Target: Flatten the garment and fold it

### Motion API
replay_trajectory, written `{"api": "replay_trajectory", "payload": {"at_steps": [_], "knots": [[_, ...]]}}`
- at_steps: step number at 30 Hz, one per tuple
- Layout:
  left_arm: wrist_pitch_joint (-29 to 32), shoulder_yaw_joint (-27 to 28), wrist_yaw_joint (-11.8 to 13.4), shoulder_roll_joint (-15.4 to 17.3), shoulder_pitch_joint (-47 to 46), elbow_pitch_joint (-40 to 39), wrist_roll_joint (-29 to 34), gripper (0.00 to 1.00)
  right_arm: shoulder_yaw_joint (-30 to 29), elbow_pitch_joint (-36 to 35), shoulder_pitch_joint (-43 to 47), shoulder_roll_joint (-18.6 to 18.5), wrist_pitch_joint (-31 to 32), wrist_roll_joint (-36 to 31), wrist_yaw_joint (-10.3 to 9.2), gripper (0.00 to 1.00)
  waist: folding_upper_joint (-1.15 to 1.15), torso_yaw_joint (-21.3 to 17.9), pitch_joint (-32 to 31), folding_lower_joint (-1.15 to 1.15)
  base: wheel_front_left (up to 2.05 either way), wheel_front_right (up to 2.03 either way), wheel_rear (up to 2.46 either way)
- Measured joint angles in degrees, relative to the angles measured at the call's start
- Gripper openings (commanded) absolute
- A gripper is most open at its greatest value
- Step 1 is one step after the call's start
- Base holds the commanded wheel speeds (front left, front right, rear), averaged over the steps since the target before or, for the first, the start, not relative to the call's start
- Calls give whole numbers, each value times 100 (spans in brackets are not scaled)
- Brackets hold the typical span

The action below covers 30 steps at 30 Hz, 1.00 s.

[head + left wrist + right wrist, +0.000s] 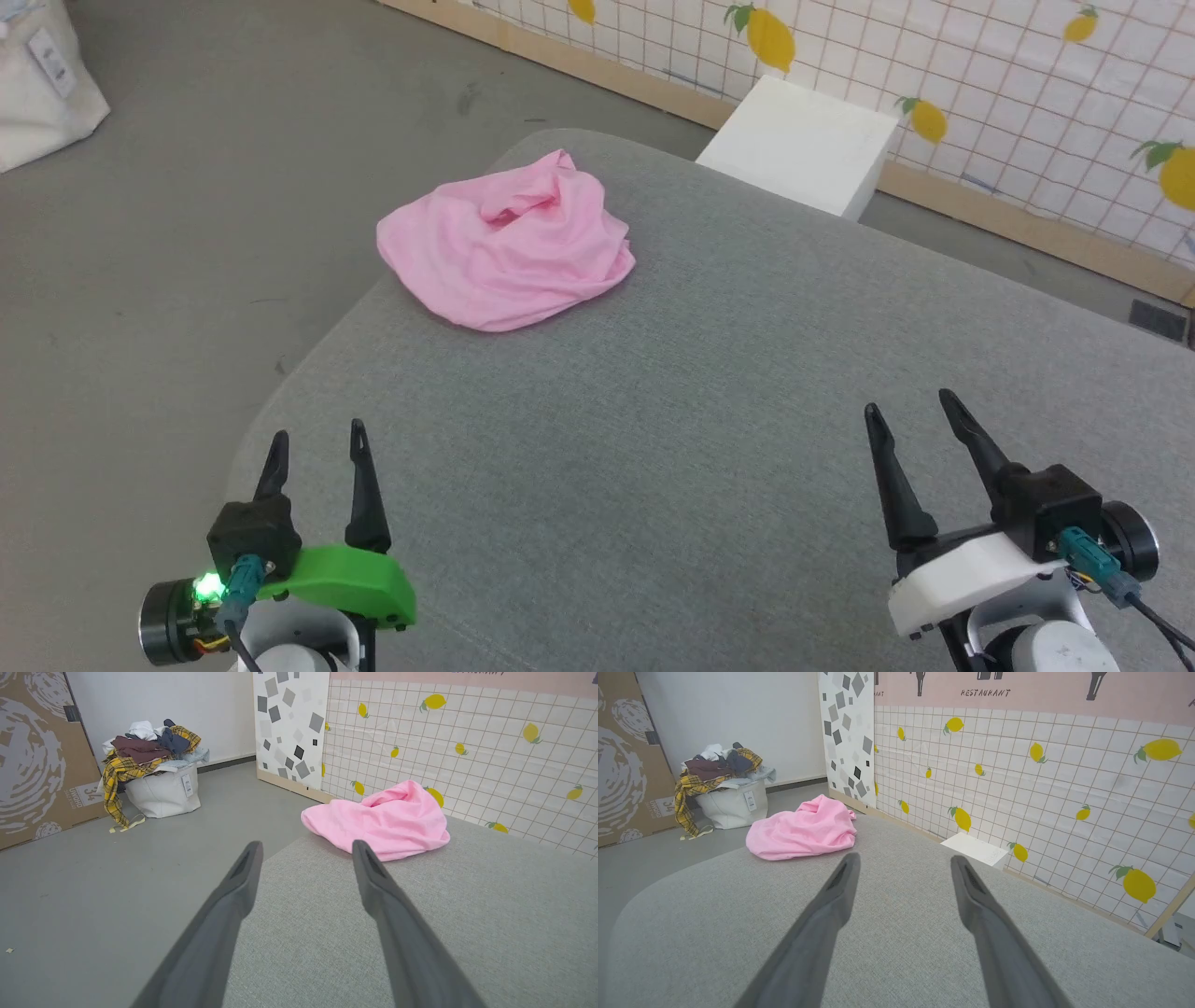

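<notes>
- Garment (pixel 509 247), of light pink thin cloth, is being shown lying in a crumpled heap on the grey woven-fabric padded surface (pixel 653 448), close to that surface's far left edge and rounded corner.
- In the left wrist view the garment (pixel 378 821) is being seen ahead of the fingers and slightly to the right. In the right wrist view the garment (pixel 803 830) is being seen ahead and to the left.
- Left gripper (pixel 318 431), with two long dark fingers and a green plastic cover, is being held over the near left part of the surface. Its jaws are being held wide apart with nothing between them, well apart from the garment.
- Right gripper (pixel 907 401), with two long dark fingers and a white plastic cover, is being held over the near right part of the surface. Its jaws are likewise spread wide and gripping nothing, farther from the garment than the left one.
- White rectangular box (pixel 803 140) is being shown standing on the grey floor (pixel 187 233), between the surface's far edge and the white grid-patterned wall with yellow lemons (pixel 1027 103).
- White fabric bag (pixel 159 793), heaped with mixed clothes, is being seen on the floor beside a brown cardboard panel (pixel 32 756).
</notes>
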Motion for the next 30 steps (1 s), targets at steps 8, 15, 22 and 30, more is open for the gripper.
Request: {"api": "replay_trajectory", "payload": {"at_steps": [8, 15, 22, 30], "knots": [[-94, -27, 56, 42, -12, 64, -54, 100, 3, 38, -14, 1, -71, 32, 0, 100, 0, 219, 5, 0, 0, 0, 0], [-186, -58, 142, 60, -80, 108, -115, 100, 13, 51, -16, 2, -130, 41, 0, 100, 0, 433, 14, 0, 0, 0, 0], [-245, -83, 207, 82, -86, 159, -159, 100, 18, 78, -25, 3, -185, 81, 0, 100, 0, 622, 28, 0, 0, 0, 0], [-281, -107, 119, 134, -261, 315, -527, 100, 108, 74, -191, 9, -201, 77, 0, 100, 0, 734, 179, 0, 0, 0, 0]]}}
